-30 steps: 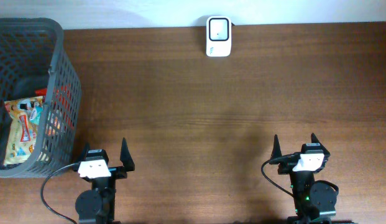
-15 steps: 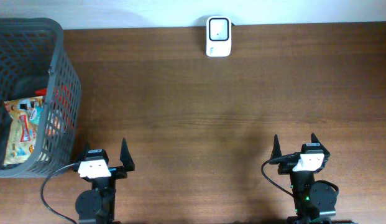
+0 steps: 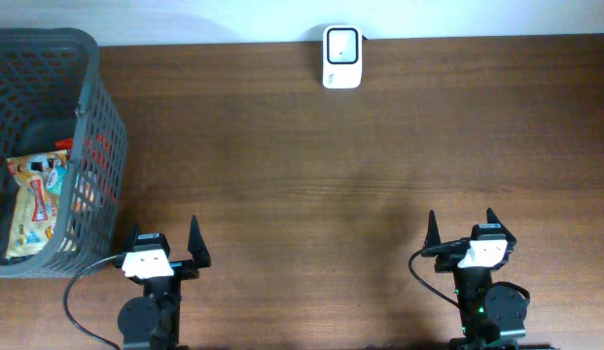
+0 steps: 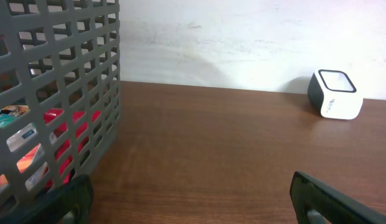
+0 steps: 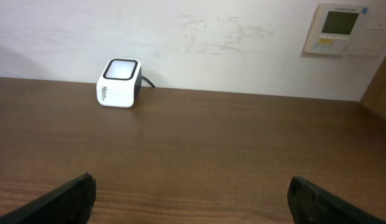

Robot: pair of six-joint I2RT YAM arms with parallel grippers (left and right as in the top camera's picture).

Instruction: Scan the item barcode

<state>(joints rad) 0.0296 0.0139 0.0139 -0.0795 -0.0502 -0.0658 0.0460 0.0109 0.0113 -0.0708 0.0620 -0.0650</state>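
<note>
The white barcode scanner (image 3: 341,56) stands at the table's far edge against the wall, also seen in the left wrist view as the scanner (image 4: 335,94) and in the right wrist view as the scanner (image 5: 119,83). A colourful snack packet (image 3: 34,204), the item, lies inside the grey mesh basket (image 3: 90,146) at the left, with a red pack (image 4: 87,121) showing through the mesh. My left gripper (image 3: 165,241) stands open near the front edge, just right of the basket, nothing between its fingers. My right gripper (image 3: 461,231) is open and empty at the front right.
The basket wall (image 4: 68,93) rises close on the left of my left gripper (image 4: 189,199). Bare brown wood lies between both grippers and the scanner. A wall thermostat panel (image 5: 342,28) hangs behind the table, above my right gripper (image 5: 193,193).
</note>
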